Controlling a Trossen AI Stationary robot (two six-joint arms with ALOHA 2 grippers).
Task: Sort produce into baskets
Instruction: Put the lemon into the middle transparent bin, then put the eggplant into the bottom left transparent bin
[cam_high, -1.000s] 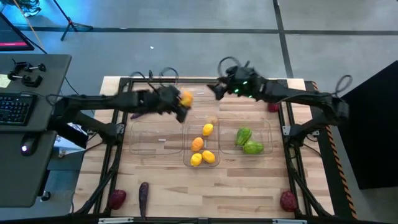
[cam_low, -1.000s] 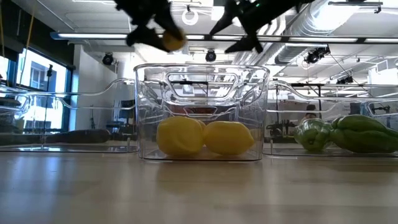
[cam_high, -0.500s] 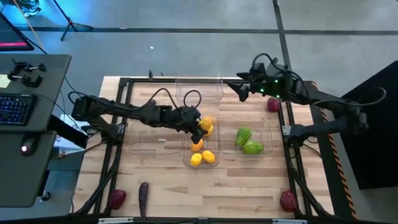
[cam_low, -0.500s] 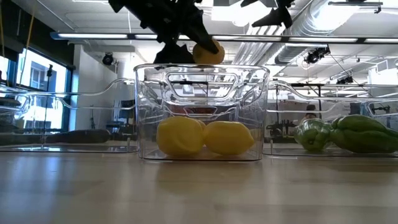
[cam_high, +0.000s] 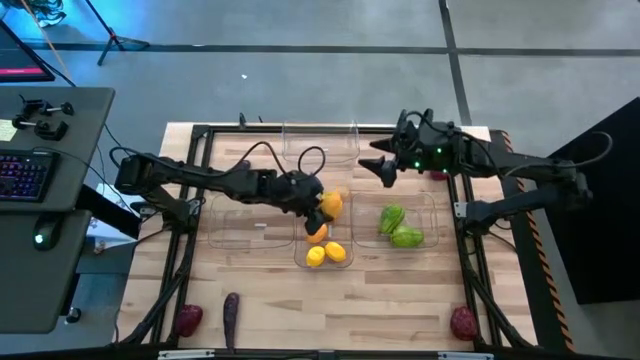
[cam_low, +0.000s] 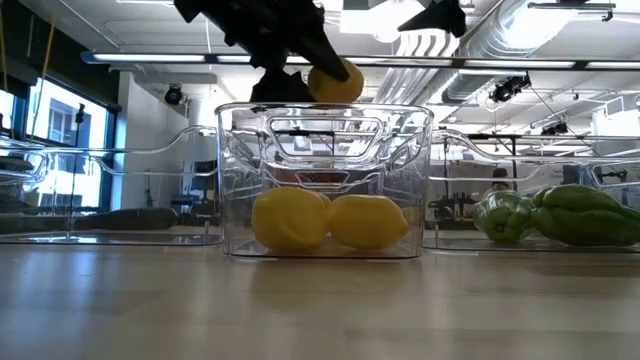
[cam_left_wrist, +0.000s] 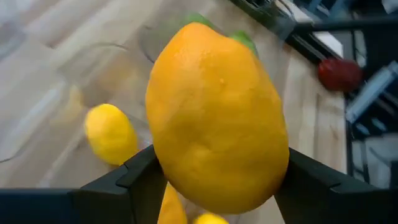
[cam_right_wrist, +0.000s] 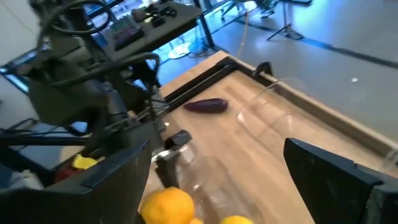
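Note:
My left gripper (cam_high: 325, 208) is opening around an orange-yellow lemon (cam_high: 331, 205) above the centre clear bin (cam_high: 345, 262). The lemon also shows in the low view (cam_low: 335, 82), just over the bin's rim (cam_low: 325, 108). That bin holds several lemons (cam_high: 323, 252) and an orange one. My right gripper (cam_high: 380, 168) is open and empty, high over the table's far right part. Two green ridged ones (cam_high: 400, 227) lie in the right bin (cam_high: 432, 205). My left gripper has the lemon's two opposite sides (cam_left_wrist: 163, 180) between its two fingers (cam_left_wrist: 134, 183). The fingers come from the table's left, slanting down. The lemon is lifted clear, above the centre bin's far part.
An empty clear bin (cam_high: 248, 228) stands left of centre and another (cam_high: 320, 143) at the far edge. An eggplant (cam_right_wrist: 207, 106) lies on the table beneath the left arm. Near the front edge lie a dark red one (cam_high: 188, 318), an eggplant (cam_high: 231, 315) and another red one (cam_high: 462, 322).
My left gripper has carried the lemon from the far part of the table toward the near edge and right, lower, to above the centre bin, and is still moving. My right gripper has gone toward the right edge, then a little toward the near edge, staying open.

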